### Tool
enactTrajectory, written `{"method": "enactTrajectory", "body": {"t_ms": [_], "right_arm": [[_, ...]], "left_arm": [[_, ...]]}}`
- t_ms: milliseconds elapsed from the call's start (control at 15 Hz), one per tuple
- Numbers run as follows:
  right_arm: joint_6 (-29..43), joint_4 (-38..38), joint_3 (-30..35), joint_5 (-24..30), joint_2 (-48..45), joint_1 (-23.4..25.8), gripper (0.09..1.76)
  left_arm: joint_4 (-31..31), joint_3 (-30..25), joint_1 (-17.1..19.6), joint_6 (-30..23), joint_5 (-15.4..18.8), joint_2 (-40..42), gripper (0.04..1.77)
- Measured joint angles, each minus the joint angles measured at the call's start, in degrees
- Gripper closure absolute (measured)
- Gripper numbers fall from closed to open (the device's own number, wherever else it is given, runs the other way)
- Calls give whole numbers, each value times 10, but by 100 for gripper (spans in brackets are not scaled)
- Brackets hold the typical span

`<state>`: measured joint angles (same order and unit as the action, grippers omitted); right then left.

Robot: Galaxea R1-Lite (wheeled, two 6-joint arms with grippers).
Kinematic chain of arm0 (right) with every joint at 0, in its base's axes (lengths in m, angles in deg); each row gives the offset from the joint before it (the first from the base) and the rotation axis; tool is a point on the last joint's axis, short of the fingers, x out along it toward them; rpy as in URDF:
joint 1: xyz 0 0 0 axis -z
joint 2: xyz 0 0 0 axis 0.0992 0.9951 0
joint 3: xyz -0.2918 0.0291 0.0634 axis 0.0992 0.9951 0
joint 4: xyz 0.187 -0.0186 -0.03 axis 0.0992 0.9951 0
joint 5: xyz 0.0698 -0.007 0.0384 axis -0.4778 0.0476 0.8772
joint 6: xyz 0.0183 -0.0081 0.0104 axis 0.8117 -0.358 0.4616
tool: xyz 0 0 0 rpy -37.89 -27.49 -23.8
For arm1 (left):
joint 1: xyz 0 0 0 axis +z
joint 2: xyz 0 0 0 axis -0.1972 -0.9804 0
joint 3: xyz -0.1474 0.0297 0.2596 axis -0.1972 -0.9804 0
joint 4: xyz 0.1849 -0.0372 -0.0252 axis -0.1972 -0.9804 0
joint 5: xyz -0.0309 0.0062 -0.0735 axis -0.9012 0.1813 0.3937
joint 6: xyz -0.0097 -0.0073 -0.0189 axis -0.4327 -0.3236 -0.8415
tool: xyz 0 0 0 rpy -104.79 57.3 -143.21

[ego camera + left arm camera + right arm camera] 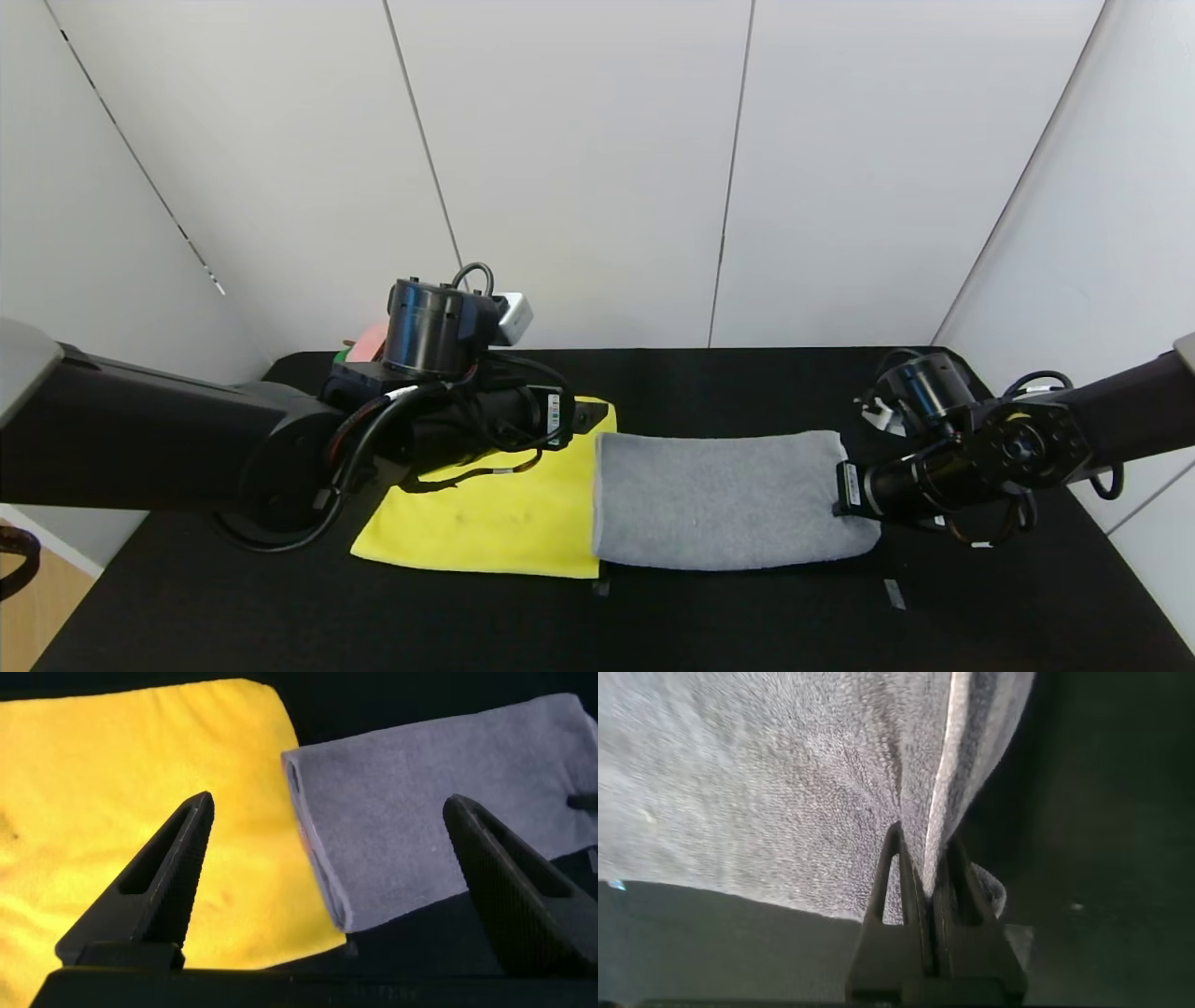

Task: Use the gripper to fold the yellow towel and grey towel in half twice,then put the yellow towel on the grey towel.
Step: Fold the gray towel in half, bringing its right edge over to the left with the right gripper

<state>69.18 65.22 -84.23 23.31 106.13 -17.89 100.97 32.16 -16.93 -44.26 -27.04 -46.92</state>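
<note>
From the head view, the yellow towel (485, 523) lies flat on the black table (709, 625), left of centre, and the grey towel (724, 499) lies folded just beside it on the right, their near edges touching or slightly overlapping; the left hand (583, 415) hangs over the far part of the yellow towel, largely hidden by its own wrist and cables; the right hand (840, 499) sits at the right end of the grey towel, pressed against the cloth; a pink and green object (364, 345) shows behind the left arm at the table's back edge; from the left wrist view, the left hand (332, 873) stands wide, its two black fingers (154, 882) well apart and holding nothing, above the place where the yellow towel (121, 793) meets the grey towel (420, 821); from the right wrist view, the right hand (926, 873) is clamped tight on a raised fold of the grey towel (757, 784), the cloth pinched between the fingers (892, 891) and bunched into a ridge above the table (1102, 859)
</note>
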Motion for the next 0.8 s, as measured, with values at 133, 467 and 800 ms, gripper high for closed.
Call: {"method": "enactTrajectory", "body": {"t_ms": [133, 467, 800], "right_arm": [[-6, 0, -1, 0, -12, 12, 171], [-27, 2, -3, 0, -25, 52, 171], [-51, 2, -4, 0, -28, 100, 171]], "left_arm": [[0, 0, 0, 0, 0, 0, 9], [0, 0, 0, 0, 0, 0, 9], [0, 0, 0, 0, 0, 0, 9]]}}
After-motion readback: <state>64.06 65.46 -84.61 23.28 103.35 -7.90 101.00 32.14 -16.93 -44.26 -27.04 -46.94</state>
